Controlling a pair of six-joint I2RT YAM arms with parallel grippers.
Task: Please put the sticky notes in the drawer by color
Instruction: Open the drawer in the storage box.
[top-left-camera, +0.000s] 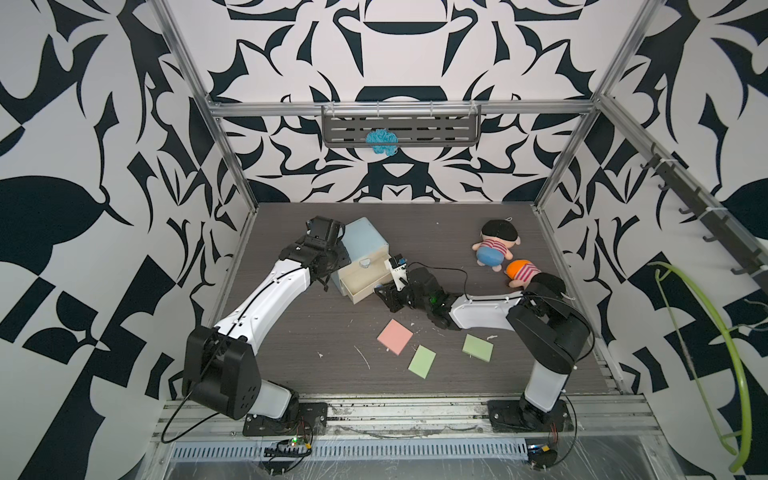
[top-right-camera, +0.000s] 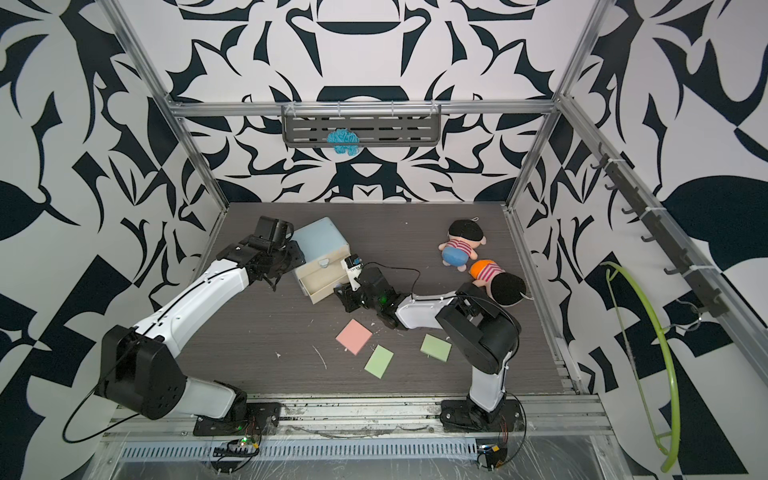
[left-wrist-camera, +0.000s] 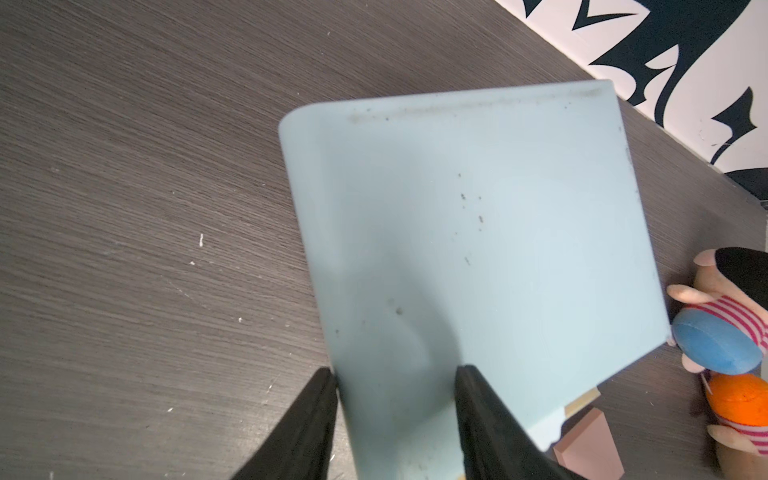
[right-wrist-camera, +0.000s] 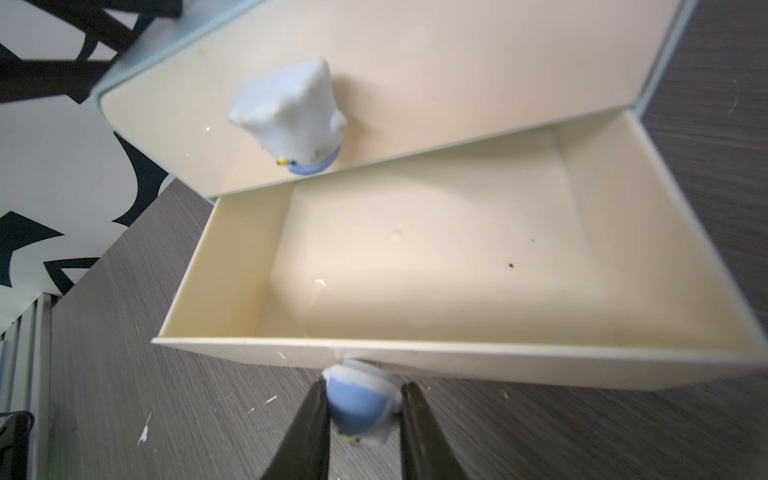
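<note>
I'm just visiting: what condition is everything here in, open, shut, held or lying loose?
Chest: upright, steadied by open left pincer.
Lower drawer: pulled out, nothing seen inside.
Drawer above: shut.
Knob: pinched in right pincer.
Pink pad: flat on table, loose.
Green pads: flat on table, apart, loose.
Dolls: lying down, untouched.
</note>
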